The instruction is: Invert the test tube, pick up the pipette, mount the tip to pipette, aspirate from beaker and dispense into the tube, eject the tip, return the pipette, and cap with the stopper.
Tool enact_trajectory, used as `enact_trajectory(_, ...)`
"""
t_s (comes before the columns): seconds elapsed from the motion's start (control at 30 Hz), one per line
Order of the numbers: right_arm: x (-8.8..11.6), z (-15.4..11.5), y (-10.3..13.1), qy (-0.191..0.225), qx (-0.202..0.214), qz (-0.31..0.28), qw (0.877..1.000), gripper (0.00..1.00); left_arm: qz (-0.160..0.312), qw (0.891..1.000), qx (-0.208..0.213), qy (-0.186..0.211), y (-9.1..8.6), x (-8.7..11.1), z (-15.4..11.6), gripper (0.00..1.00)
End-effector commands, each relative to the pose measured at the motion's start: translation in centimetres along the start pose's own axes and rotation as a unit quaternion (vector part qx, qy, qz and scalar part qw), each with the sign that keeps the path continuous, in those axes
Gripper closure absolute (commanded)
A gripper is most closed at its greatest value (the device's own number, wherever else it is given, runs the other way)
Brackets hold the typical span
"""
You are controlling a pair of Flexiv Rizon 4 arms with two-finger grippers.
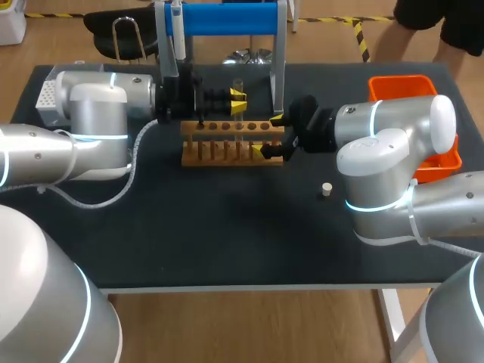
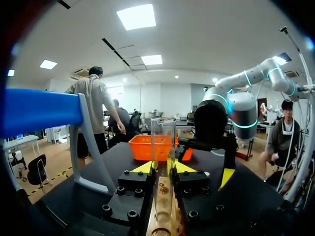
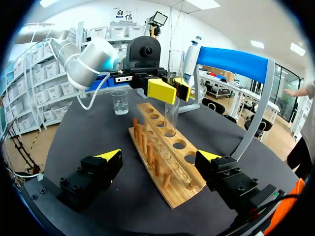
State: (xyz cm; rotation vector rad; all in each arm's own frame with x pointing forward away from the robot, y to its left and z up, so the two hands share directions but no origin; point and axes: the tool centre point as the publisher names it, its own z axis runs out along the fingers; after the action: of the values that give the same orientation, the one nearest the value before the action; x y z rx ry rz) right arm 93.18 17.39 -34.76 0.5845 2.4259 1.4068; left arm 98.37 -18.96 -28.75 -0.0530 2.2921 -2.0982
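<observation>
A clear test tube [image 1: 238, 97] stands upright over the wooden rack [image 1: 231, 145], with my left gripper [image 1: 238, 100] shut on it from both sides. In the left wrist view the tube [image 2: 163, 142] sits between the yellow tips of that gripper [image 2: 164, 168]. From the right wrist, the tube [image 3: 173, 78] reaches down to a hole in the rack [image 3: 165, 157]. My right gripper [image 3: 160, 158] is open and straddles the rack's near end [image 1: 271, 138]. The pipette [image 1: 177, 30] hangs on the blue stand [image 1: 227, 19]. A beaker [image 3: 119, 102] stands to the left of the rack. The small stopper [image 1: 327, 189] lies on the table.
An orange bin [image 1: 404, 87] stands at the back right, behind my right arm. A white perforated box [image 1: 45, 94] sits at the back left corner. The stand's metal legs [image 1: 280, 60] rise just behind the rack.
</observation>
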Motion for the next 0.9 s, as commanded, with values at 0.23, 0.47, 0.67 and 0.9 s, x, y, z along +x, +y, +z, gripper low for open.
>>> enact_trajectory(0.23,0.03,0.0,-0.03,0.0,0.0,0.0,1.0,0.0,0.0,1.0,-0.001,0.0,0.44,-0.24,-0.03,1.0)
enact_trajectory(0.47,0.03,0.0,-0.03,0.0,0.0,0.0,1.0,0.0,0.0,1.0,0.0,0.006,0.64,-0.18,-0.05,1.0)
enact_trajectory(0.67,0.03,0.0,-0.03,0.0,0.0,0.0,1.0,0.0,-0.001,1.0,-0.004,0.006,0.69,-0.15,-0.02,1.0)
enact_trajectory(0.9,0.03,0.0,-0.03,0.0,0.0,0.0,1.0,0.0,-0.005,1.0,-0.007,-0.001,0.67,-0.14,-0.19,0.0)
